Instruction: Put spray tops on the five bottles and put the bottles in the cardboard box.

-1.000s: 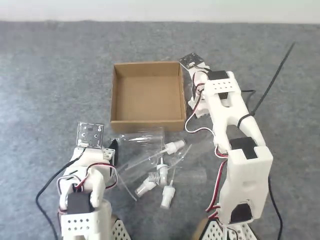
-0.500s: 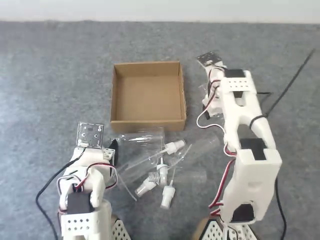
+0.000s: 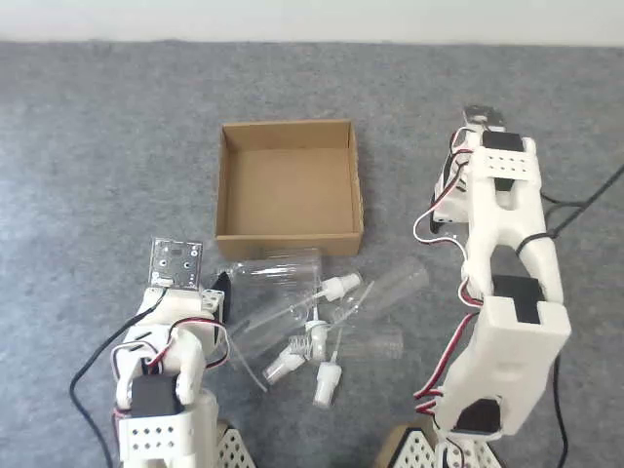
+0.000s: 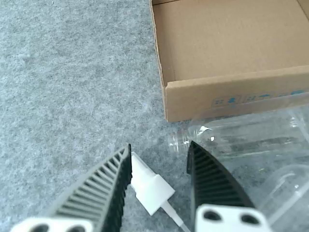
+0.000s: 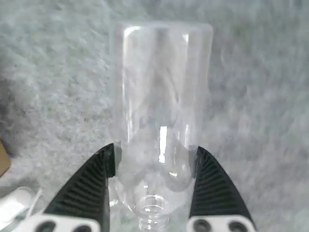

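Observation:
The open cardboard box (image 3: 288, 185) sits mid-table and holds nothing; it also appears in the left wrist view (image 4: 231, 48). In front of it lie clear bottles (image 3: 278, 265) (image 3: 390, 286) (image 3: 375, 343) among loose white spray tops (image 3: 336, 286) (image 3: 327, 382). My left gripper (image 4: 159, 149) is open low over the carpet, with a white spray top (image 4: 149, 186) lying between its fingers and a bottle's mouth (image 4: 181, 140) just beyond. My right gripper (image 5: 152, 164) is shut on a clear bottle (image 5: 161, 96) with no top. That arm (image 3: 497, 195) stands to the right of the box.
Grey carpet (image 3: 117, 146) covers the whole table. The left arm's base (image 3: 161, 390) is at the near left, close to the pile of bottles. Open carpet lies left of the box and behind it.
The right arm has swung to the right, away from the box's right wall, carrying its bottle. The left arm and the pile have not moved.

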